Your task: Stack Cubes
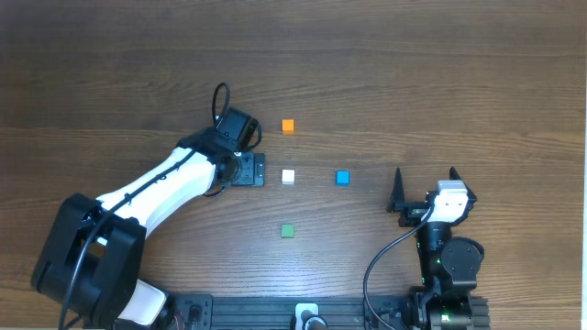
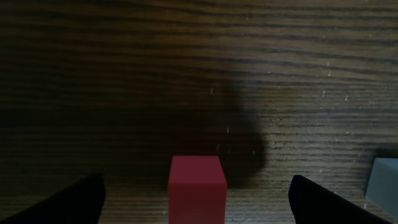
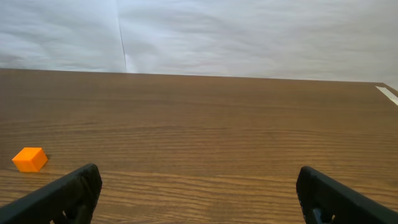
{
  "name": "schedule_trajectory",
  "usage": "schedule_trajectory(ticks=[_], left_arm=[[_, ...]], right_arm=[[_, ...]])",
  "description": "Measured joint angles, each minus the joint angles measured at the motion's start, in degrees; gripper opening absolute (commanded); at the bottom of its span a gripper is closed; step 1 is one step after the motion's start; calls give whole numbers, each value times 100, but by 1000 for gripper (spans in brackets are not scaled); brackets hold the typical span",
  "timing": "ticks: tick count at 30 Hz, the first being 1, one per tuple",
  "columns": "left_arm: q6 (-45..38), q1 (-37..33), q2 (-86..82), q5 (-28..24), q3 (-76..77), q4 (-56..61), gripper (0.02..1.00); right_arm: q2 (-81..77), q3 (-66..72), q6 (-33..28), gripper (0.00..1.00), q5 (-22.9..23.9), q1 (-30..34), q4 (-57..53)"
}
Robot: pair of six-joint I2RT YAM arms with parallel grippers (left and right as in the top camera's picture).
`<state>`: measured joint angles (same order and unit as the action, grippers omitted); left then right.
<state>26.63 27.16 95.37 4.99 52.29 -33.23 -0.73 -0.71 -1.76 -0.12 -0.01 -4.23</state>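
Right gripper (image 3: 198, 171) well above the wooden table (image 3: 217, 124), fingers spread wide, nothing between them. An orange cube (image 3: 30, 159) sits alone on the wood, well off to one side. A white strip (image 3: 387, 94) lies near the far edge, and a white backdrop (image 3: 249, 37) rises behind that edge.

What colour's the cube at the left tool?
Red; the cube shows best in the left wrist view.

Your left arm (image 1: 156, 188) wears a white shell between black joints, with a black cable (image 1: 220, 94) looping over its wrist. Your right arm (image 1: 440, 257) is black, with a white block behind the pointed right claw (image 1: 425, 174).
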Motion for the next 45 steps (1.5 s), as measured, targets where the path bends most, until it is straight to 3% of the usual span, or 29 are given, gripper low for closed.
schedule_trajectory(ticks=[7,23,45], left_arm=[[26,0,70,0,2,-4,840],[155,0,216,-2,0,-28,485],[175,0,269,-2,0,70,329]], right_arm=[[0,0,0,993,0,0,0],[0,0,-2,991,0,0,0],[0,0,2,991,0,0,0]])
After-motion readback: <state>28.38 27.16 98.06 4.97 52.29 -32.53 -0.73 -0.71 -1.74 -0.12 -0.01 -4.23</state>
